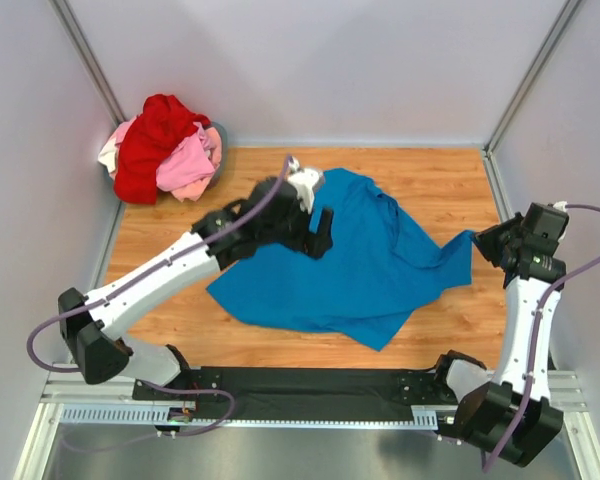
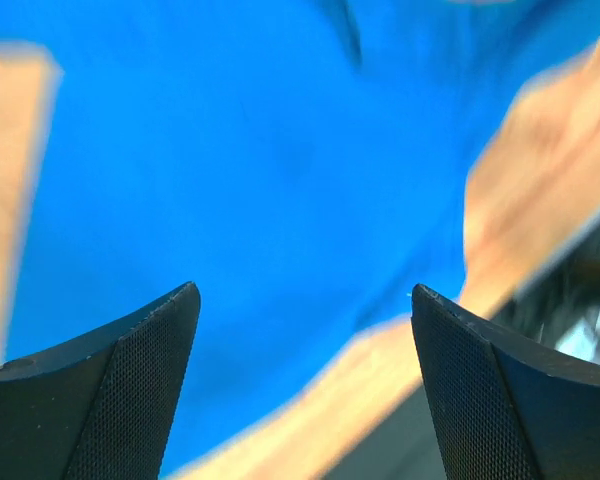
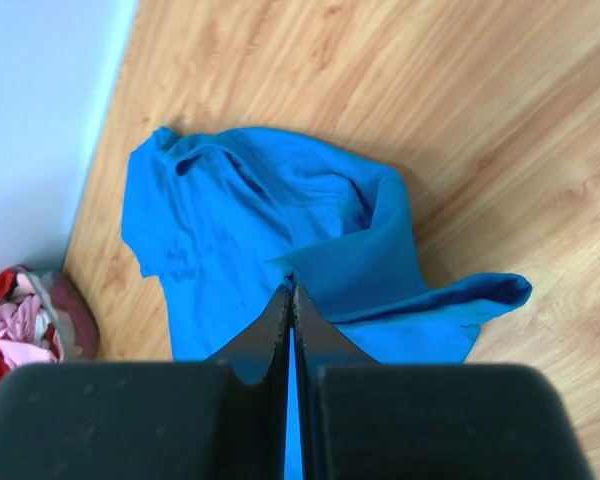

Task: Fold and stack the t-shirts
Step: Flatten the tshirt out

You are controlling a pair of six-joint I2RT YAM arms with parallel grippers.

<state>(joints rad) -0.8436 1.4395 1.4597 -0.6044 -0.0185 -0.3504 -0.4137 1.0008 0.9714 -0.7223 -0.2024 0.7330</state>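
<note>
At the far left corner of the surface (image 1: 440,180) sits a low grey container (image 1: 218,140), rounded at the rim and overfilled with crumpled t-shirts. A red shirt (image 1: 155,140) is heaped on top and spills down the near side. A light pink shirt (image 1: 188,165) is bunched against its right flank, and a whitish shirt (image 1: 108,155) peeks out at the left edge. The right wrist view shows the same container, with red and pink cloth mounded above its rim. The surface is wood-grain laminate in a warm honey tone, enclosed by plain pale walls (image 1: 330,60). The bright blue t-shirt (image 1: 370,270) lies by itself in the middle of the surface, well apart from the container. It is soft cotton, mostly flat but uneven: one side is folded over in a diagonal flap, there are loose wrinkles near the collar, and a pointed corner trails toward the right edge. The left pincer (image 2: 302,300) is over the far left part of this shirt with its jaws spread wide and nothing between them. Its dark fingers (image 2: 120,400) have a fine mesh-like texture, and the cloth below them is blurred in the left wrist view. The right pincer (image 3: 292,295) is at the right side of the surface, at the shirt's trailing corner. Its two smooth black fingers are pressed flat together and grip the cloth.
</note>
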